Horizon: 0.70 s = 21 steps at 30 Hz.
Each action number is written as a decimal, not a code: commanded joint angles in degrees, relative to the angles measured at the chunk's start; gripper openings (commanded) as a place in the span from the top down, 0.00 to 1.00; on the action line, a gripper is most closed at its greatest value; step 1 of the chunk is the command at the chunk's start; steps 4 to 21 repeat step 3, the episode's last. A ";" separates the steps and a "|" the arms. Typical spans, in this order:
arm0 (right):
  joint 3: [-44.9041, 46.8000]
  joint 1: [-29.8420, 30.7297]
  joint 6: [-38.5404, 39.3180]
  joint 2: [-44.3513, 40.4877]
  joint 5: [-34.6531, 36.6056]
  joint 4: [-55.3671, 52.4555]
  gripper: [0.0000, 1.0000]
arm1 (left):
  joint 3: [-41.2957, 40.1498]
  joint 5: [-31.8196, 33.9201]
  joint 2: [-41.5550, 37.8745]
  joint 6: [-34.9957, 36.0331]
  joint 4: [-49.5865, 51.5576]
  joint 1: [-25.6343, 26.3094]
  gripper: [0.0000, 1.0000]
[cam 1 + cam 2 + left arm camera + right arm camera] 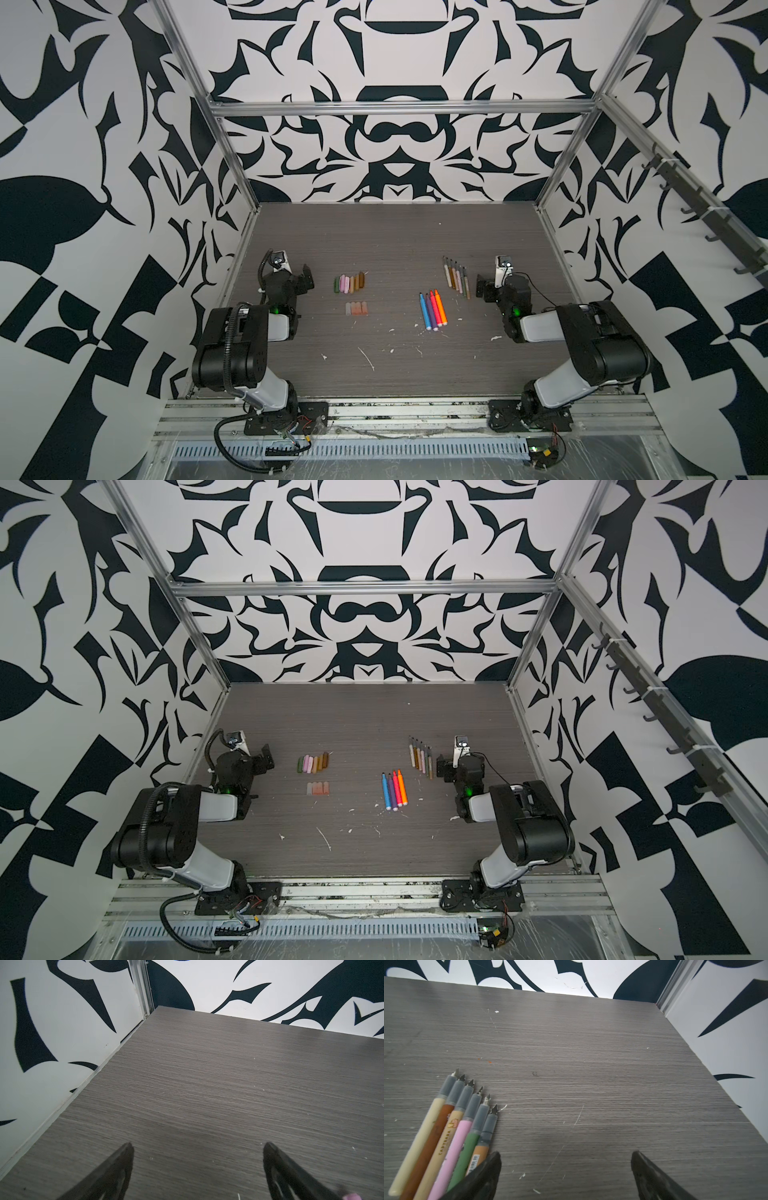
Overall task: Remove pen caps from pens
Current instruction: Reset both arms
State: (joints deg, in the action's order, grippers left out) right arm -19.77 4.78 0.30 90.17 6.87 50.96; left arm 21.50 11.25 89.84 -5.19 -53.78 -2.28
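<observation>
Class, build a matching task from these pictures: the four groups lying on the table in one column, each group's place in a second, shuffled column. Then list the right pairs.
Column one
1. thin pens
2. thick pens
3. opaque caps
4. translucent caps

Column two
a. row level with the left gripper
b. right of centre, nearer the front edge
c. beside the right gripper
d. just in front of the opaque caps

Pairs: 1-c, 2-b, 3-a, 4-d

On the table, pen caps lie left in two rows, pens right.
</observation>
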 commanded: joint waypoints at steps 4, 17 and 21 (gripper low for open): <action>-0.24 -0.96 -0.30 -1.15 -1.80 1.75 0.01 | -0.37 -0.44 -0.29 0.09 -0.23 -0.18 0.01; -0.24 -0.96 -0.30 -1.15 -1.80 1.75 0.01 | -0.37 -0.44 -0.29 0.09 -0.23 -0.18 0.01; -0.24 -0.96 -0.30 -1.15 -1.80 1.75 0.01 | -0.37 -0.44 -0.29 0.09 -0.23 -0.18 0.01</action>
